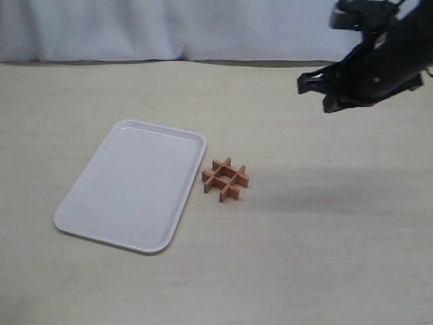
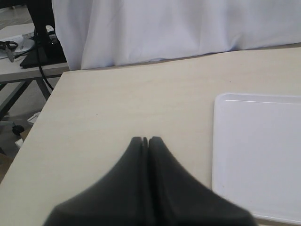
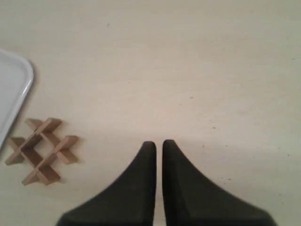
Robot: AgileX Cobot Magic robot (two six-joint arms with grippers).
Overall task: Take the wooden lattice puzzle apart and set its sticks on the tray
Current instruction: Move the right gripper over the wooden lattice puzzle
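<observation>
Lying on the pale table (image 1: 325,237), the wooden puzzle (image 1: 225,180) is sitting whole, its four sticks (image 3: 51,141) crossing in a hash shape. It is resting just beside the long edge of the white tray (image 1: 128,183), with a sliver of table showing between them.

The right gripper (image 1: 314,91) is hanging high at the far side of the exterior view, well apart from the puzzle. It is blurring there and its arm is running off the frame, so the jaws are hard to read from that angle. The right wrist view is showing them nearly together, only a thin slit between the dark fingers (image 3: 148,155), gripping nothing and pointing at bare table, with the puzzle off to one side.

The left gripper (image 2: 146,139) is not appearing in the exterior view. Its own camera is showing the jaws pressed together on nothing, near the tray, most of which is running out of the picture. A white curtain (image 1: 169,27) is hanging behind the table. A dark stand (image 2: 40,42) and cables beyond the table's edge are showing too small to make out.
</observation>
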